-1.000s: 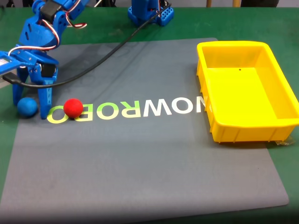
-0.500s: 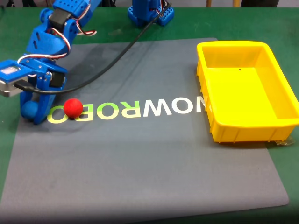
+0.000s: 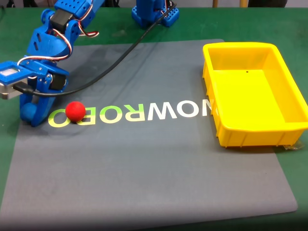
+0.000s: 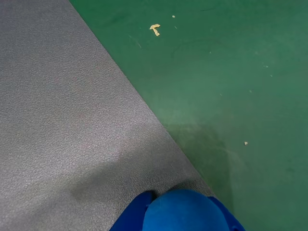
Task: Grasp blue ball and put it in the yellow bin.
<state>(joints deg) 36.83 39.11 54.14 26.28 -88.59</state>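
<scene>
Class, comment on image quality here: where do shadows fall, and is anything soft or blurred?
Fixed view: even light, a soft shadow on the grey mat beneath the arm, yellow bin sharp. Wrist view: the blue ball at the bottom edge looks soft, and a dim shadow surrounds it.

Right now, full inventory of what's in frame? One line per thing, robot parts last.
blue ball: 1, blue, at the mat's left edge in the fixed view, between the tool's fingers; also at the bottom of the wrist view.
red ball: 1, red, on the mat just right of the blue ball, over the printed lettering.
yellow bin: 1, bright yellow, on the right side, nothing in it.
mat: 1, grey, with white and yellow-green lettering, covering most of the table.
table: 1, green, around the mat.
cable: 1, black, running from the arm base to the tool.
arm base: 1, blue, top centre.
tool: 1, blue, down at the left, closed around the blue ball.
</scene>
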